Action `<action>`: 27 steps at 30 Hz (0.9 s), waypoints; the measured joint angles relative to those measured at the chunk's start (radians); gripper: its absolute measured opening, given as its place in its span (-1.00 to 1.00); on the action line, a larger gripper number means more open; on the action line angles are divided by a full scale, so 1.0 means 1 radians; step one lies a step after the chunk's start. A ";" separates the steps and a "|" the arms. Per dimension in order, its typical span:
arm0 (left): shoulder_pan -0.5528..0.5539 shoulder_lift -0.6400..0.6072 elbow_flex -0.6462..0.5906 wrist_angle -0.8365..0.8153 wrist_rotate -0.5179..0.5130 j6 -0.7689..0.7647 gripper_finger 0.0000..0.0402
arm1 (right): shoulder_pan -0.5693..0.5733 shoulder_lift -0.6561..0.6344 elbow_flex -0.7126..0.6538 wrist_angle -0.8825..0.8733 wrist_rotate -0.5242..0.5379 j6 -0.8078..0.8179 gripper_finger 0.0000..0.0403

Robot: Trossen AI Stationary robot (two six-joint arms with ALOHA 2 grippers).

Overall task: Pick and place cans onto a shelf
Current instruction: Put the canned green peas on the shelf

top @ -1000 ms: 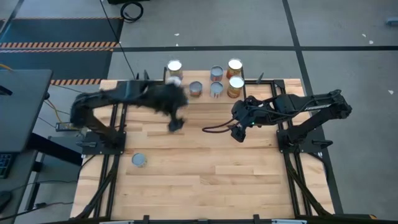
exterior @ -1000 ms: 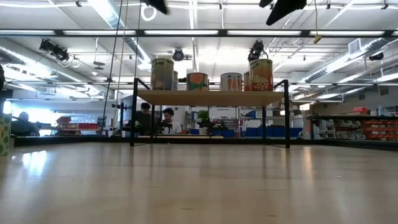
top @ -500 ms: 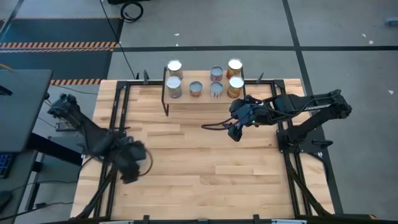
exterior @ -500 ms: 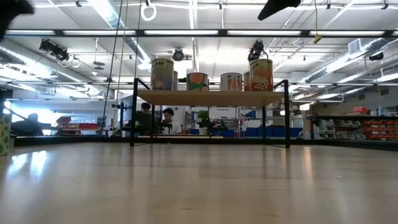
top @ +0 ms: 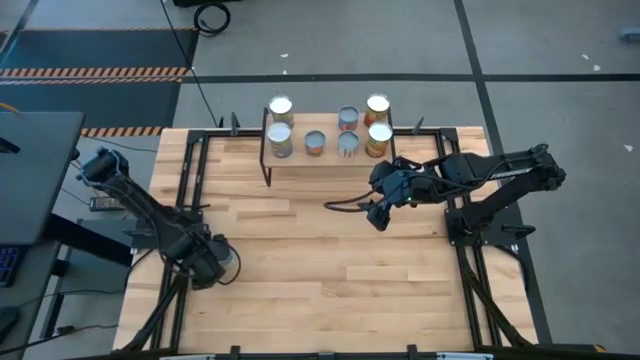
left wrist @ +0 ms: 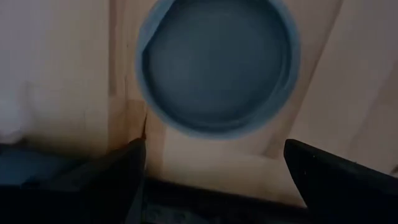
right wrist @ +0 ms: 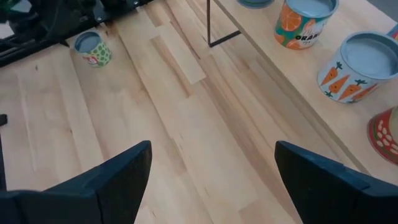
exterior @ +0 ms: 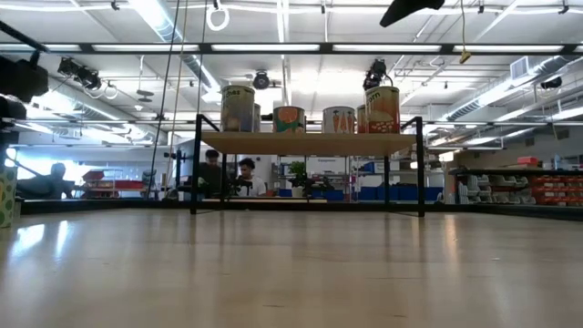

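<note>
A lone can with a bluish-grey top (top: 229,256) stands on the table near its left edge. It fills the left wrist view (left wrist: 217,62) and shows small in the right wrist view (right wrist: 93,48). My left gripper (top: 208,268) is right over it, pointing down and open (left wrist: 214,180); its fingers stand beside the can's rim without touching it. Several cans (top: 347,140) stand on the shelf's top board (top: 330,160) at the table's far edge, as the low view also shows (exterior: 289,118). My right gripper (top: 380,214) hangs open and empty in front of the shelf.
The shelf (exterior: 310,143) stands on thin black legs with open space under its board. Black frame rails (top: 185,215) run along the table's left and right sides. Bare tabletop (top: 330,270) lies between the two arms. People sit in the room beyond the table (exterior: 244,173).
My left gripper has swung from in front of the shelf toward the table's left and near edges, and now stands over the lone can. The can has stayed where it was. My right gripper has kept almost still.
</note>
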 joint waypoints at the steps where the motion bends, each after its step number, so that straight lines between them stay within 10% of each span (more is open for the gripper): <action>1: 0.007 0.001 -0.013 0.022 -0.003 0.003 0.92 | 0.000 0.000 0.000 0.000 -0.001 0.005 0.73; 17: 0.154 0.024 -0.034 0.188 -0.139 0.104 0.91 | -0.004 0.000 0.000 0.000 -0.009 0.015 0.73; 27: 0.248 0.037 0.057 0.132 -0.048 0.159 0.43 | -0.004 0.000 0.000 0.000 -0.012 -0.017 0.73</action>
